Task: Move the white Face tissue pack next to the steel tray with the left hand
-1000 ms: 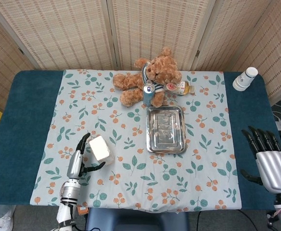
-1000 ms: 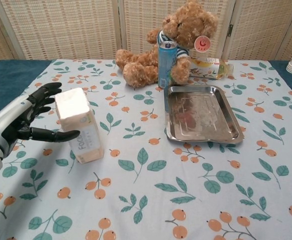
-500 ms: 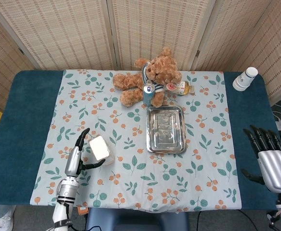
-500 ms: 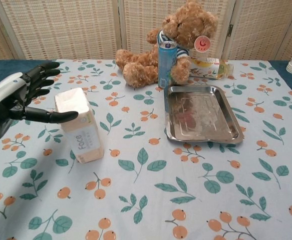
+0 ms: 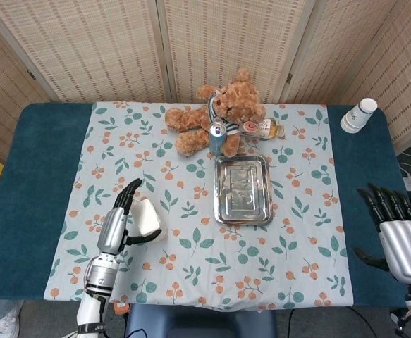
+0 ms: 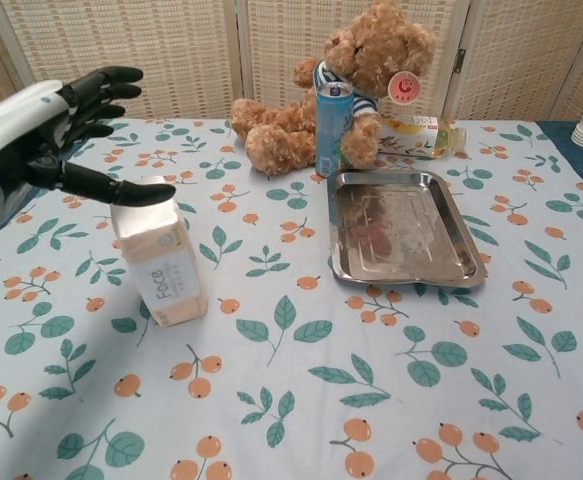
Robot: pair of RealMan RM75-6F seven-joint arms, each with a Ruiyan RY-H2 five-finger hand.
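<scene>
The white Face tissue pack (image 6: 161, 262) stands upright on the floral cloth, left of centre; in the head view the tissue pack (image 5: 146, 218) is partly covered by my hand. My left hand (image 6: 51, 135) hovers above and left of it, fingers spread and holding nothing, thumb reaching over the pack's top. In the head view the left thumb overlaps the pack's front edge. The steel tray (image 6: 403, 227) lies empty to the right; the tray (image 5: 242, 189) is well apart from the pack. My right hand (image 5: 399, 236) is held open at the table's right edge.
A brown teddy bear (image 6: 356, 80) sits behind the tray with a blue can (image 6: 330, 130) in front of it and a drink bottle (image 6: 416, 135) lying beside it. White paper cups (image 5: 359, 115) stand at the back right. Folding screens close the back.
My left hand has risen from beside the pack to above it, its thumb now over the pack's top. The pack and the right hand have not moved.
</scene>
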